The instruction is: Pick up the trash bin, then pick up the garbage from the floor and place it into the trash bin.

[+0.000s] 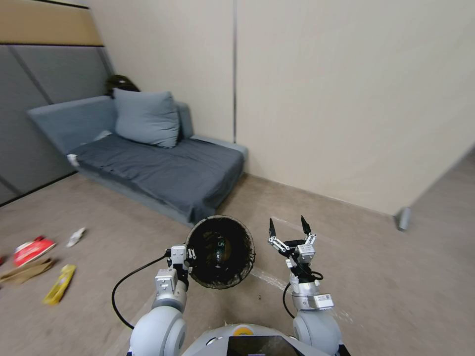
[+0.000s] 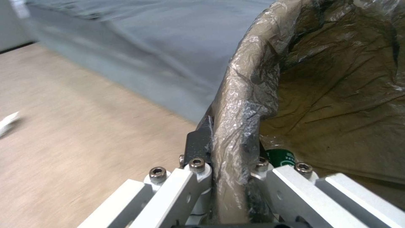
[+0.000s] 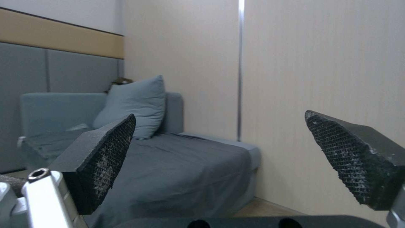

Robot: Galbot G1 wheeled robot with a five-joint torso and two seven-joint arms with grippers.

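Beside the sofa (image 1: pixel 163 173), left gripper (image 1: pixel 190 257) jaws pinch the trash bin (image 1: pixel 221 252) rim; right gripper (image 1: pixel 289 228) jaws spread.

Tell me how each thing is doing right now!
trash bin: held up off the floor, tipped, mouth facing the head camera, something already inside.
left end effector: shut on the bin's rim.
right end effector: open, holding nothing, raised beside the bin.
garbage: lying on the floor to the left.
pillow: propped upright on the sofa.
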